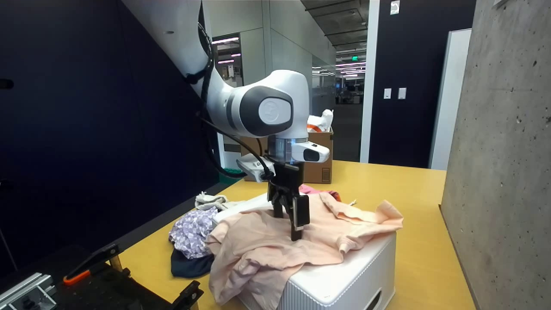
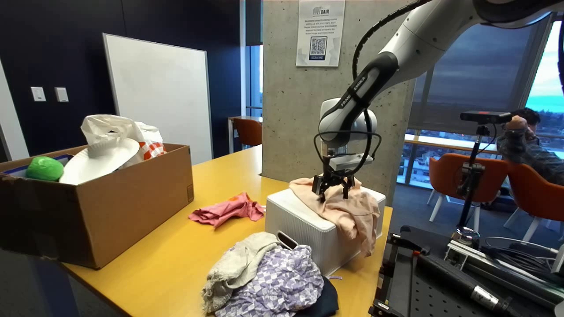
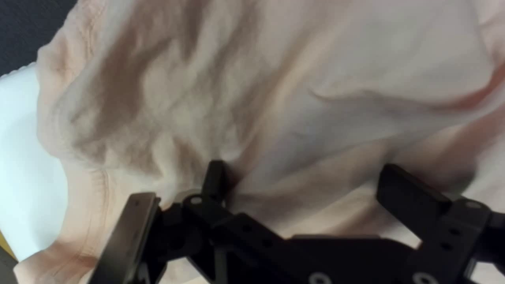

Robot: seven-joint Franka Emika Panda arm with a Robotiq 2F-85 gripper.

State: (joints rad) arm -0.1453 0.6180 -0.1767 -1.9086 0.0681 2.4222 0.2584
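The peach cloth [image 1: 258, 241] lies on top of the white box [image 1: 333, 280], full of creases, and a part of it hangs down over the edge of this box in both exterior views. As for how far the work has come, I judge that the gripper [image 3: 303, 173] is in place at the cloth, while a grip on it is not yet made. The cloth is neither lifted nor laid flat or folded.

The gripper is above the top of the white box, pointing down, and the cloth is directly under it. Its two fingers stand well apart, and I see nothing held between them; in the wrist view there is only rumpled fabric below the tips. The fingertips seem to touch this fabric, perhaps press into it a little, but I cannot tell with certainty.

Beside the white box, on the table [image 1: 424, 241], there is a small heap: a purple and white patterned cloth [image 2: 282, 277], a greyish cloth [image 2: 249, 251] and a dark cloth [image 2: 326, 299]. A pink cloth [image 2: 229, 210] lies between the white box and the cardboard box [image 2: 141, 211], which is well apart from the white one.
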